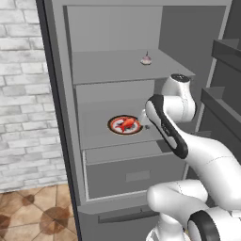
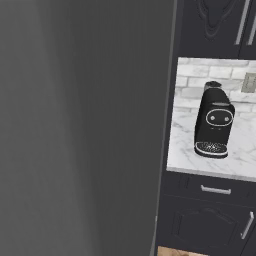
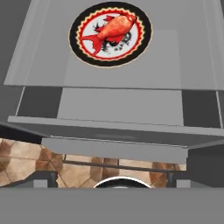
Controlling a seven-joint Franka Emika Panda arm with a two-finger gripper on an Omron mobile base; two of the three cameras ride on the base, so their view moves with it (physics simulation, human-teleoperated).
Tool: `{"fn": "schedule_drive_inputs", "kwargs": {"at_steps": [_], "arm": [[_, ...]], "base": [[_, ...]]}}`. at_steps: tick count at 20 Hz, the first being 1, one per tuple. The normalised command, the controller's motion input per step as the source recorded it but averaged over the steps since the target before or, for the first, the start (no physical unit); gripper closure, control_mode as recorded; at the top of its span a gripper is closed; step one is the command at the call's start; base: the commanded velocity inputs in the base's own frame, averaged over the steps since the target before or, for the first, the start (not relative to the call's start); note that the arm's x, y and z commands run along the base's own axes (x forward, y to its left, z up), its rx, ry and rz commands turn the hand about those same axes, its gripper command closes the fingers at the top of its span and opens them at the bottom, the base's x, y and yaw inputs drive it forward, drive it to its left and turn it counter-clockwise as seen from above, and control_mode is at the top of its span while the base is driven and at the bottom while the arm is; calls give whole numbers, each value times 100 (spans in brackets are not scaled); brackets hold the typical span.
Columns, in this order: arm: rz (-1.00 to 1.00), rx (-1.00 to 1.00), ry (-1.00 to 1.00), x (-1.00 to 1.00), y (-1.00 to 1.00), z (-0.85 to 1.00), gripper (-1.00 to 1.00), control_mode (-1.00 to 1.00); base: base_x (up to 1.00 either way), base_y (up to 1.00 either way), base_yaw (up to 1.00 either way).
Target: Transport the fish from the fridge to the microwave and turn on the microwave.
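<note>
Standing open — fridge (image 1: 117, 70): pale grey shelves, a drawer below, door racks at the right in the left base view.
Arm: rises from the lower right of the left base view, elbow bent, forearm reaching into the middle shelf level, hand pointing inward beside the plate.
Coffee machine (image 2: 214, 122): black, on the marble surface (image 2: 240, 155) in the right base view, well apart from the work.
Plate (image 3: 110, 33): round, red-rimmed, on the middle shelf; ahead of the hand and above centre in the hand view.
Fish (image 3: 113, 29): red-orange, lying across the plate, head toward the upper right of the hand view, tail lower left.
Bulb-shaped item: tiny, pinkish, on the shelf above, apart from the plate.
Fingers: spread wide, nothing between them, short of the fish.
Step in hand: likely the approach to grasp the fish.
Doing it well: advance over the shelf edge, centre on the fish's thick middle, set the fingers across its narrow width, lower without pushing the plate, then close.
</note>
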Motion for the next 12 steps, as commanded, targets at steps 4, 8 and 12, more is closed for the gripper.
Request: {"fn": "schedule_drive_inputs", "kwargs": {"at_steps": [4,8,12], "arm": [[-7,1,0,24,21,-14,-100,-100],[-9,0,5,35,8,-1,-100,-100],[-9,0,7,50,1,-4,-100,-100]], "base": [[0,0,0],[0,0,0],[0,0,0]]}}
